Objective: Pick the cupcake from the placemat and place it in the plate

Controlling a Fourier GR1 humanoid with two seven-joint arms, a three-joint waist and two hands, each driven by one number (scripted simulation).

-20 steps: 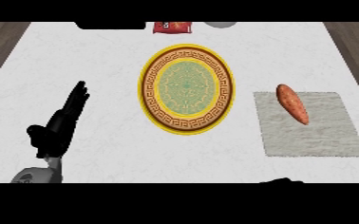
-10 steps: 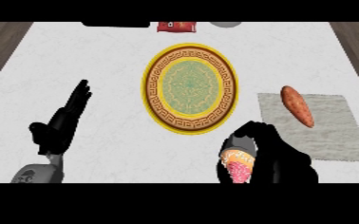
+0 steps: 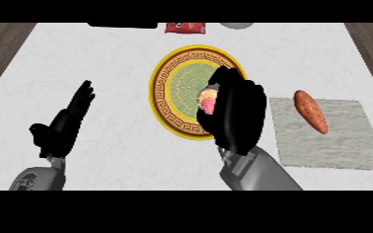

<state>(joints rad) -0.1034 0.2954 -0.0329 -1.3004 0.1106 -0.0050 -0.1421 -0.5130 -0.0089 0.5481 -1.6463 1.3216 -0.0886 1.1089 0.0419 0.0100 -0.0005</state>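
The white marbled counter carries everything and stretches on all sides of the two hands. The round plate with a yellow patterned rim and a green centre lies directly under the right hand, and the hand covers the plate's right part. The grey textured rectangular placemat lies to the right of this hand, near it but apart. The right hand is black, with its fingers curled around the small pink and cream cupcake, so it holds the cupcake above the plate; I cannot tell if the cupcake touches the plate. The left hand rests open with straight fingers far to the left of the plate. An orange elongated sweet potato lies on the placemat, just right of the right hand. A small red packet sits beyond the plate at the far edge.
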